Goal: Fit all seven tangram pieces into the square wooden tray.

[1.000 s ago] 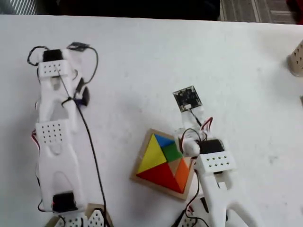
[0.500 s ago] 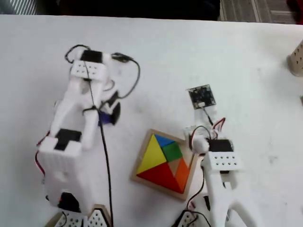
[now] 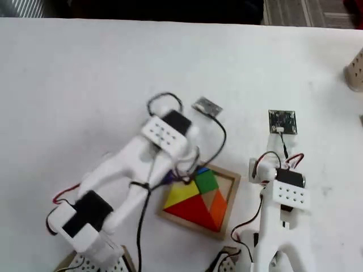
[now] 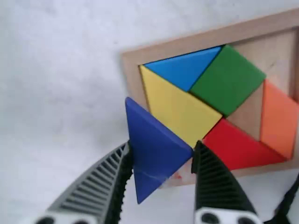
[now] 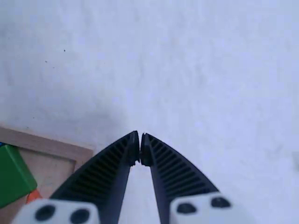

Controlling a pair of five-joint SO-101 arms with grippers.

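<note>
The square wooden tray (image 3: pixel 233 192) lies at the front middle of the table. In it I see yellow (image 4: pixel 177 105), light blue (image 4: pixel 187 67), green (image 4: pixel 227 79), red (image 4: pixel 233 147) and orange (image 4: pixel 278 123) pieces, with bare wood between green and orange. My left gripper (image 4: pixel 161 151) is shut on a dark blue triangle (image 4: pixel 154 147), held above the tray's left rim over the yellow piece. In the high view the left gripper (image 3: pixel 180 173) covers the tray's left corner. My right gripper (image 5: pixel 140 140) is shut and empty, over bare table just beyond the tray's corner (image 5: pixel 70 149).
A pale wooden block (image 3: pixel 355 71) stands at the table's far right edge. The right arm's body (image 3: pixel 283 195) rises to the right of the tray. White table stretches across the back and far left.
The left arm swung from the far left across to the tray, carrying the dark blue triangle. The right arm drew back to the right, off the tray.
</note>
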